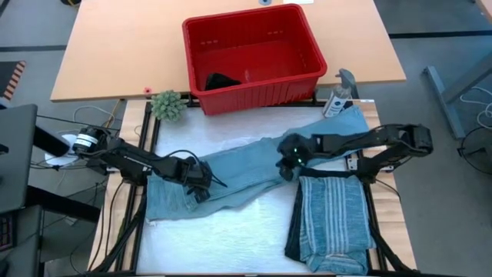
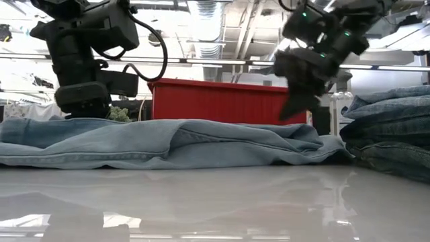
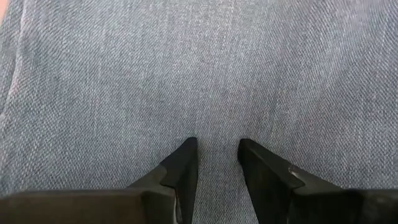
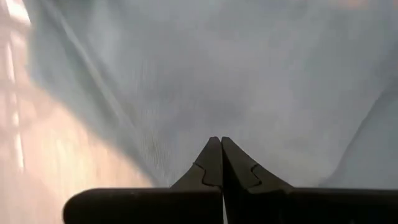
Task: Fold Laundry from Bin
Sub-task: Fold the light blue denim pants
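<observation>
Light blue denim trousers (image 1: 246, 165) lie spread slantwise on the white mat, from its near left to its far right. My left gripper (image 1: 201, 187) points down over their left part, open, its fingertips (image 3: 186, 149) at the cloth. My right gripper (image 1: 286, 168) hangs shut just above the trousers' middle (image 2: 295, 131), with nothing in it. The red bin (image 1: 261, 94) stands on the wooden table behind the mat, with a small black item (image 1: 221, 80) on its floor. A folded striped shirt (image 1: 334, 215) lies on folded dark trousers (image 1: 294, 227) at the near right. My left gripper stands open over flat denim (image 3: 214, 93), pointing steeply down from above. Its two fingertips are right at the cloth's surface, with no fold between them. Whether they touch the cloth I cannot tell.
A green tufted ball (image 1: 167, 104) and a small red thing (image 1: 147, 91) sit left of the bin. A spray bottle (image 1: 338, 96) stands to the bin's right. The folded stack (image 2: 390, 128) fills the mat's near right. Bare white mat (image 1: 223, 238) lies nearer than the denim.
</observation>
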